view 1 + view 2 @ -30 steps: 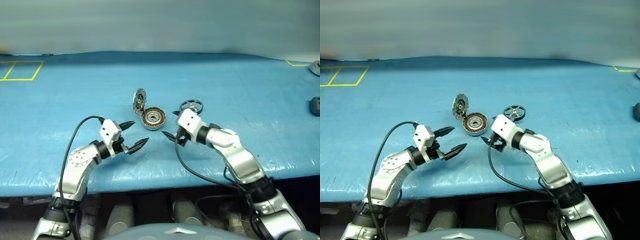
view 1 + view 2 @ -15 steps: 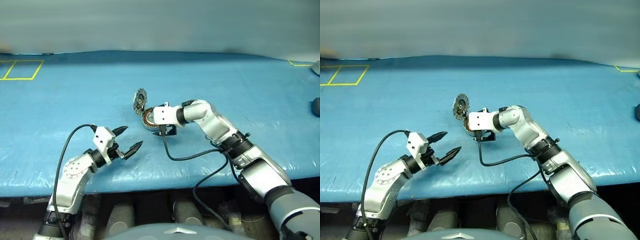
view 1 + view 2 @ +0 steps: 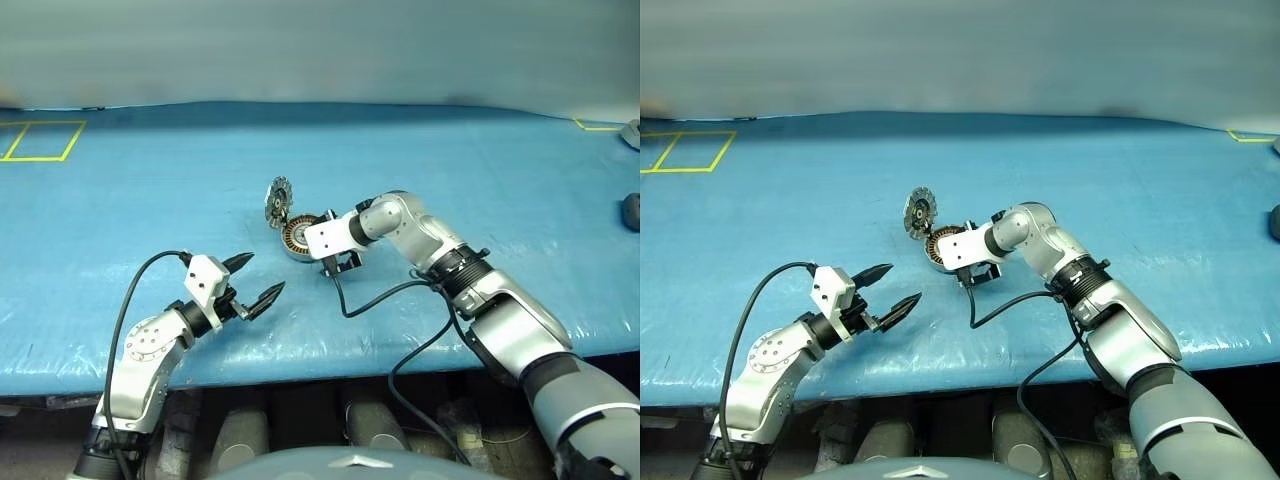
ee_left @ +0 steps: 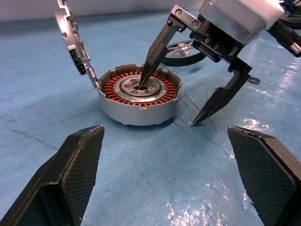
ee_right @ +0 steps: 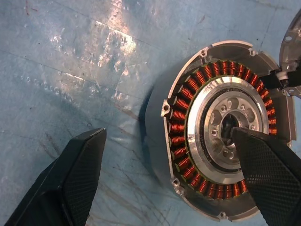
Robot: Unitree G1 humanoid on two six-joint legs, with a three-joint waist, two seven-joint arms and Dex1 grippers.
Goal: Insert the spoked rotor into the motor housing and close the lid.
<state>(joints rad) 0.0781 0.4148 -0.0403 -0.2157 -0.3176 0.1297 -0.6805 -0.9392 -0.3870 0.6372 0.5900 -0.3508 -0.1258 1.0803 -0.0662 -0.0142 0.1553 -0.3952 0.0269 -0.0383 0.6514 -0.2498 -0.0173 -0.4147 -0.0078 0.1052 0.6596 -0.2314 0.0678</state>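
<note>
The right gripper (image 4: 193, 101) is standing wide open and holding nothing: one finger (image 4: 153, 54) is dipping into the housing's (image 4: 136, 96) hub, the other is outside its wall. The lid (image 4: 70, 42) is standing raised. The rotor (image 4: 183, 51) is lying behind those fingers. The left gripper (image 3: 255, 282) is hanging open, empty, well short of the housing.

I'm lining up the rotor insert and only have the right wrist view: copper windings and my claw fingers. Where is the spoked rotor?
Observer: The spoked rotor lies flat on the table just beyond the motor housing, behind the open right claw. Nothing holds it.
Operator: And the lid?
Observer: The lid stands open, roughly upright on its hinge at the housing's rim.
Operator: Left claw?
Observer: The left claw is open and empty, apart from the housing, on its near left side.
</note>
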